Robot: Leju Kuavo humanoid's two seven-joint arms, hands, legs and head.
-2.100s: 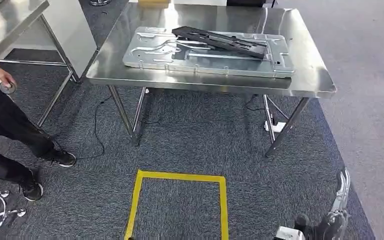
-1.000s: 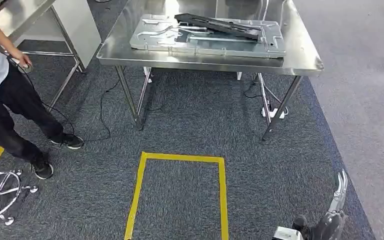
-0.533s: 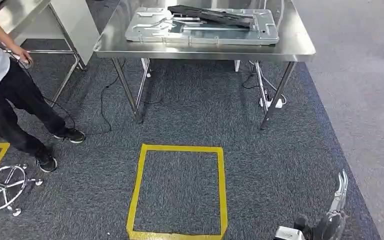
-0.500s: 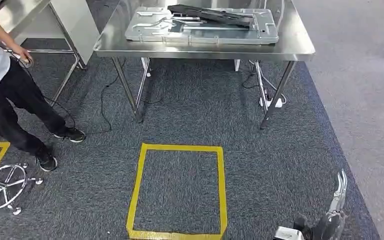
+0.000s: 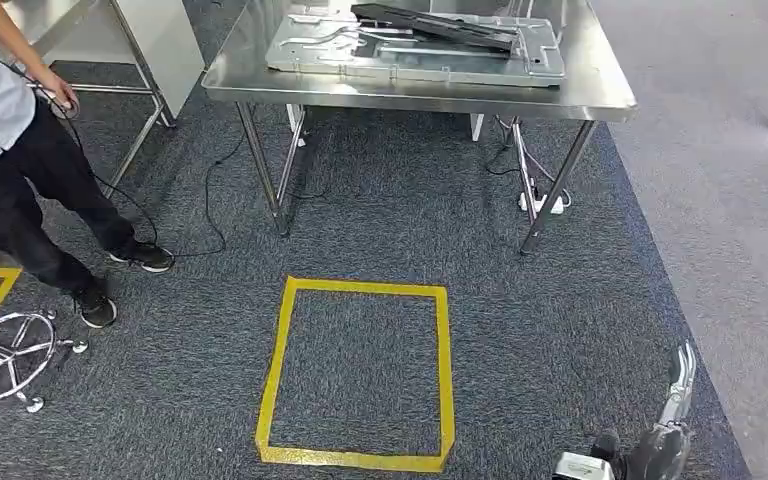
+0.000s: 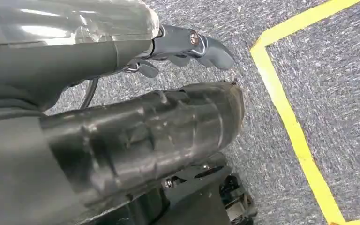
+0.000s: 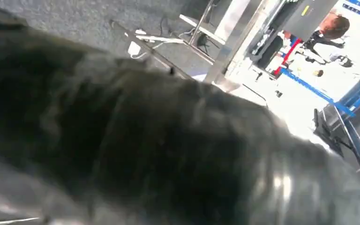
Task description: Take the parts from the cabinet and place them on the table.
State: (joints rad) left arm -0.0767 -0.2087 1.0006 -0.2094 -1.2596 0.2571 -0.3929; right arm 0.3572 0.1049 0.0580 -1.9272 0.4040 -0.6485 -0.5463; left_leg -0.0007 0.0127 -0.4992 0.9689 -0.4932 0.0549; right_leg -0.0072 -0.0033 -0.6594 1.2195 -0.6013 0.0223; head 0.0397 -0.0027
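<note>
Down at the robot's side, the right hand [image 5: 672, 405] hangs low over the grey carpet [image 5: 380, 230], well apart from the steel table [image 5: 600, 95] and on the near side of it. Its pale fingers [image 5: 682, 375] point up and lie fairly straight, a little apart, with nothing between them, so it looks released; in the right wrist view the grey cover is a dark blur and tells me no more. The left hand [image 6: 178, 51] shows in the left wrist view, hanging above the carpet with its dark fingers [image 6: 211, 49] slightly bent and apart, holding and touching nothing.

Both parts lie on the table top, far from either hand. The silver metal panel [image 5: 410, 55] rests flat across the middle of the table, and the black part [image 5: 435, 25] lies slantwise on top of it, touching it. Bare steel shows around the panel along the table's near edge and at its right end.

Between the table and the robot, a square of yellow tape [image 5: 360, 375] is stuck to the carpet, short of the table's legs and with open carpet on all sides. To the left of the table stands a person [image 5: 20, 170] in dark trousers, one hand on a cabled device, just beside a second steel table [image 5: 110, 20]. A chrome chair base [image 5: 5, 355] sits on the carpet near the person's feet. To the right of the table, the carpet gives way to smooth grey floor [image 5: 730, 200].
</note>
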